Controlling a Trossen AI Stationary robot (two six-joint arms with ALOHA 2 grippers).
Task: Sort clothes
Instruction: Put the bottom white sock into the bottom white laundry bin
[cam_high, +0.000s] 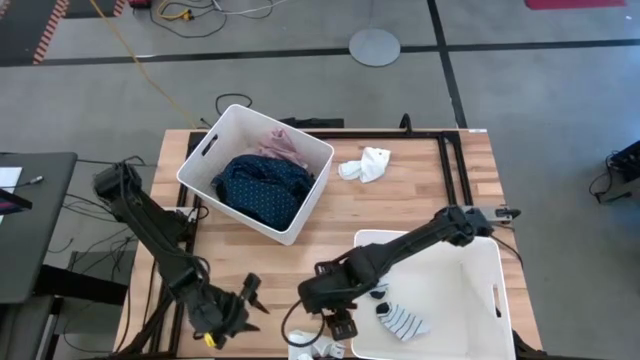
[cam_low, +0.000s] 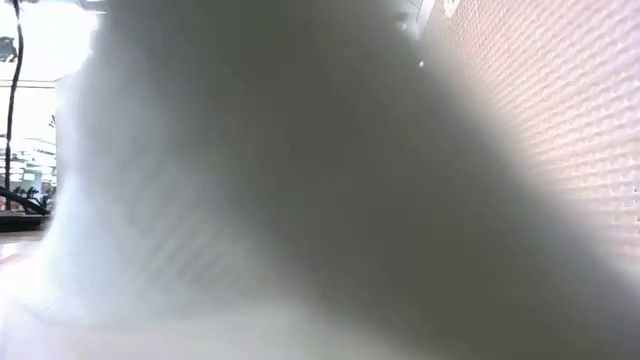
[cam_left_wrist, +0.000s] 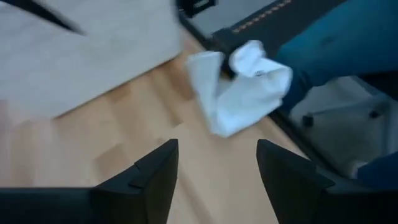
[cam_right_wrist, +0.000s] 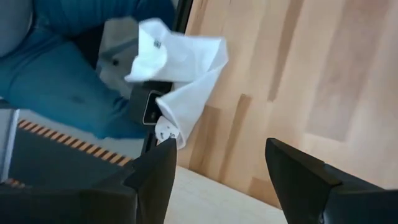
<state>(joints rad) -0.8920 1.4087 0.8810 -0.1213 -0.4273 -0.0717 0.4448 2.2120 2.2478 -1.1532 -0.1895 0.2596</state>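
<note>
White fabric (cam_low: 300, 200), soft and blurred, fills nearly the whole low view, so close to the lens that you can tell nothing of its shape; a dimpled white surface (cam_low: 580, 120) shows at the right edge.

Look down from above and you see two white plastic bins on the wooden worktop (cam_high: 400, 205). Your upper-left bin (cam_high: 205, 150) sits skewed and holds a crumpled navy dotted garment (cam_high: 262, 187) with a pink garment (cam_high: 285, 146) behind it. Your lower-right bin (cam_high: 480, 300) holds a small striped sock (cam_high: 403, 321) and a darker scrap just beside it.

A loose white sock (cam_high: 368, 165) lies bunched on the bare planks right of the upper bin, well apart from both arms. Another white piece (cam_high: 318, 348) sits at the bottom edge of the worktop, touching the corner of the lower bin.

Your left gripper (cam_high: 232, 315) hovers at the lower left of the worktop, jaws parted and empty; its wrist view shows the crumpled white piece (cam_left_wrist: 239, 87) ahead at the worktop's edge. Your right gripper (cam_high: 340, 325) hangs near the bottom centre, just above that same piece (cam_right_wrist: 180, 68), jaws spread wide with nothing between them.
</note>
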